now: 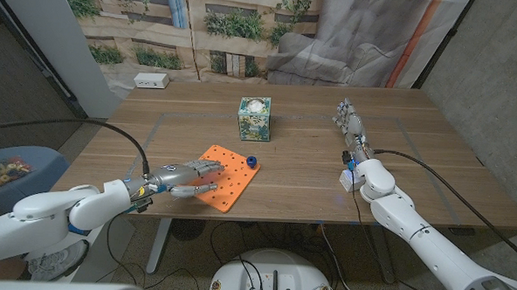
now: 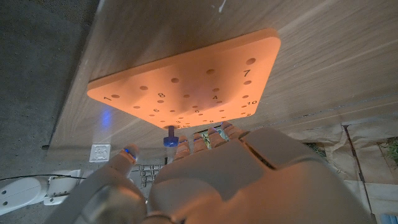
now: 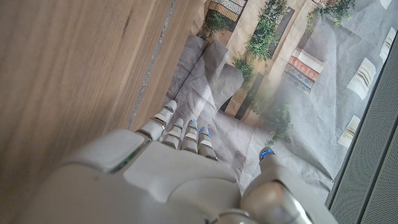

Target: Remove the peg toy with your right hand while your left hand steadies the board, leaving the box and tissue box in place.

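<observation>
Two robot hands are at work over the wooden surface (image 1: 310, 165). The left robot hand (image 1: 190, 176) moves with its fingers spread over the near part of the orange peg board (image 1: 236, 181), holding nothing; I judge it is about to press the board down so it cannot slide or lift when the peg is pulled. The blue peg toy (image 1: 252, 160) stands in the board at its far right corner, well clear of those fingers, which leaves room for a grasp from above or from the right. In the left wrist view the same peg (image 2: 170, 138) shows upright past the fingertips.

The right robot hand (image 1: 351, 125) is well to the right of the board, stretched out above the surface with straight fingers and nothing in it, so the reach for the peg has not yet begun. The tissue box (image 1: 253, 118) sits just beyond the board, close to the peg, so the right robot hand will need a careful approach to avoid nudging it. A small white box (image 1: 151, 81) lies far beyond the board, near the back left edge of the surface.
</observation>
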You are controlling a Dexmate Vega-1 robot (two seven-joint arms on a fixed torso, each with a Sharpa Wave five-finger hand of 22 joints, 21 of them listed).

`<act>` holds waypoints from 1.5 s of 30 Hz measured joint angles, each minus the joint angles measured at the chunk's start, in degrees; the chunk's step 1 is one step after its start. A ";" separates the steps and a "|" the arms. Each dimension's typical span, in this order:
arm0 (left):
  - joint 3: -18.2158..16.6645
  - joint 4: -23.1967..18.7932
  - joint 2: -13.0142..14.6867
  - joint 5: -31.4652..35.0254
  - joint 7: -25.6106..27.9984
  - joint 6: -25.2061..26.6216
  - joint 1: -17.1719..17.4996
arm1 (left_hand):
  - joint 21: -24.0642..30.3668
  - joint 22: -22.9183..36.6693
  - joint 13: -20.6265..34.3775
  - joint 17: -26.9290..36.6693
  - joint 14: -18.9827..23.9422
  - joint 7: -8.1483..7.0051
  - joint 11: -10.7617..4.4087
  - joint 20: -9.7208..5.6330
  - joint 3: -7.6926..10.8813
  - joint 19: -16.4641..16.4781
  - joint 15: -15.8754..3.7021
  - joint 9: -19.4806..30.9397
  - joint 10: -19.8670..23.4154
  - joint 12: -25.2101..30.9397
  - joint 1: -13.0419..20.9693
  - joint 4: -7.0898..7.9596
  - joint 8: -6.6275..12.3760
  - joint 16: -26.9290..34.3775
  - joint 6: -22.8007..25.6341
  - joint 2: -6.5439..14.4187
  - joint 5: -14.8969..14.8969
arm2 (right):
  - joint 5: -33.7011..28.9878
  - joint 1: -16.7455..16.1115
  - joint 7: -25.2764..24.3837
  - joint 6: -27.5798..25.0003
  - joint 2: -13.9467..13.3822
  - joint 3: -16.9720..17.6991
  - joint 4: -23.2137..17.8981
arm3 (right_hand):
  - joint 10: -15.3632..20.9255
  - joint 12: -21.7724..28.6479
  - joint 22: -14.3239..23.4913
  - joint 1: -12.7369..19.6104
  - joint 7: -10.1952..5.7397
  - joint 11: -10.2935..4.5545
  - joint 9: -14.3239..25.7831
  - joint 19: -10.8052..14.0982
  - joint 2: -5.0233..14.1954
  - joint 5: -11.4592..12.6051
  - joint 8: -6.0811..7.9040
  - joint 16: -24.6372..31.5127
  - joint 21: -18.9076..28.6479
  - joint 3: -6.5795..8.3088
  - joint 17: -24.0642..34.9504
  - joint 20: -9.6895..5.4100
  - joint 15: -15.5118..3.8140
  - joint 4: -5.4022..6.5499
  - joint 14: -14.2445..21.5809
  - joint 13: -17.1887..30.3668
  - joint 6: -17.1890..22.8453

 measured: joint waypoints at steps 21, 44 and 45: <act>5.05 -0.40 2.07 1.47 -3.10 3.34 -3.05 | 0.23 -0.03 0.01 -0.02 -0.92 0.32 0.31 0.00 -0.68 -0.61 0.30 0.16 -0.92 0.00 0.01 0.22 0.00 0.00 -0.92 0.00 0.00 | 0.13 -0.37 0.88 0.34 -0.57 0.08 -0.04 | 0.00 0.00 0.00 0.00 0.00 0.00 0.00 0.00 0.00 -0.01 0.00 0.23 -0.41 0.24 -0.52 0.00 0.00 -0.24 0.00 0.00 0.00; 9.53 -0.86 5.76 -0.60 -2.34 6.35 -4.88 | 1.11 -0.03 -0.04 -0.07 -0.07 0.53 0.50 -0.21 -1.67 0.05 0.09 0.14 0.14 0.24 0.01 0.07 0.46 0.28 -0.27 0.00 0.00 | -7.47 -1.75 -0.69 -2.22 -4.76 -1.72 -6.76 | 1.29 0.23 0.00 0.00 -0.01 0.04 0.00 0.98 0.00 -0.03 0.46 0.46 -0.41 0.26 -1.33 -0.50 -0.41 -0.76 0.85 0.01 1.45; 9.70 -0.92 5.97 -0.71 -2.23 6.49 -4.92 | 1.14 -0.03 -0.04 -0.16 0.06 0.65 0.41 -0.21 -1.74 0.06 0.03 0.14 0.23 0.24 0.01 0.01 0.46 0.28 -0.15 0.00 0.00 | -8.15 -1.79 -0.93 -2.38 -4.91 -1.83 -7.00 | 1.49 0.23 0.00 0.00 -0.16 0.19 0.00 1.17 0.00 -0.03 0.46 0.51 -0.41 0.40 -1.33 -0.32 -0.19 -0.90 1.06 0.01 1.60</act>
